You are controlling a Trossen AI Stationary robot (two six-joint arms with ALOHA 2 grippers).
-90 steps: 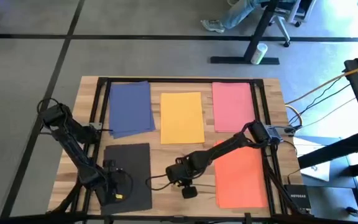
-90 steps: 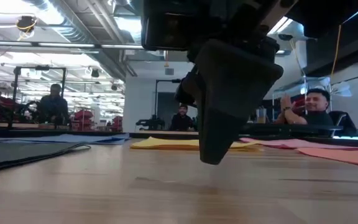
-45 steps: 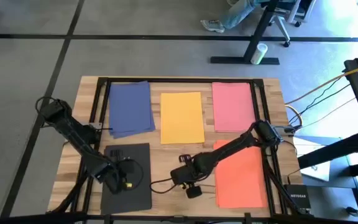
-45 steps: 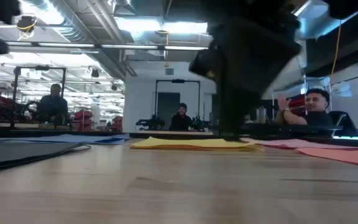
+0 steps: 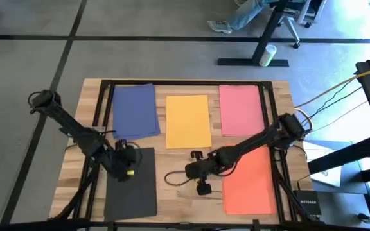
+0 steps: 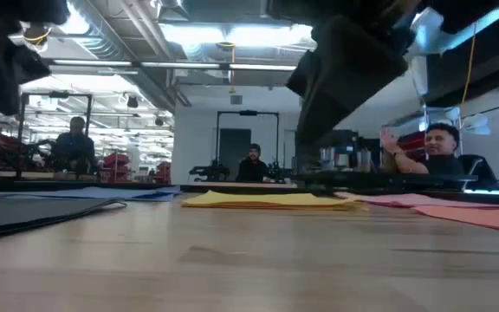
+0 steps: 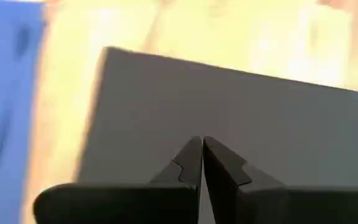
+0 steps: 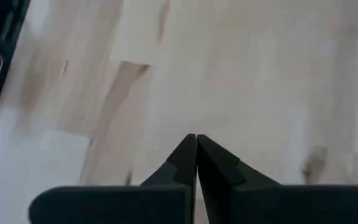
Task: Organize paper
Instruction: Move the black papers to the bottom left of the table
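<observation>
Wooden table [image 5: 186, 199] carries five sheets of paper, counted from the high view, one of each colour. Upper row, left to right: blue sheet [image 5: 133, 110], yellow sheet [image 5: 187, 120], pink sheet [image 5: 241, 109]. Lower row: black sheet [image 5: 132, 186] at lower left, orange sheet [image 5: 250, 181] at lower right. None overlaps another; bare wood strips separate all of them. The blue one looks like more than one layer, with edges slightly fanned at its lower left.

Two arms, two grippers. Left gripper [image 5: 127, 165] sits over the top edge of the black sheet; its wrist view shows the fingers closed together, tips meeting, nothing between them, with the dark sheet [image 7: 241, 118] spread beneath and blue paper [image 7: 5, 99] at the frame's left. Right gripper [image 5: 198, 170] sits at lower centre of the frame over bare wood, between the black and orange sheets and just below the yellow one; its fingers [image 8: 211, 163] are likewise pressed together, empty, with plain wood [image 8: 260, 81] below.

Open room: the widest bare patch is the centre bottom strip, between black and orange. Low view shows the yellow sheet [image 6: 258, 199] lying flat, its near edge slightly raised, and three people [image 6: 254, 163] beyond the table.
</observation>
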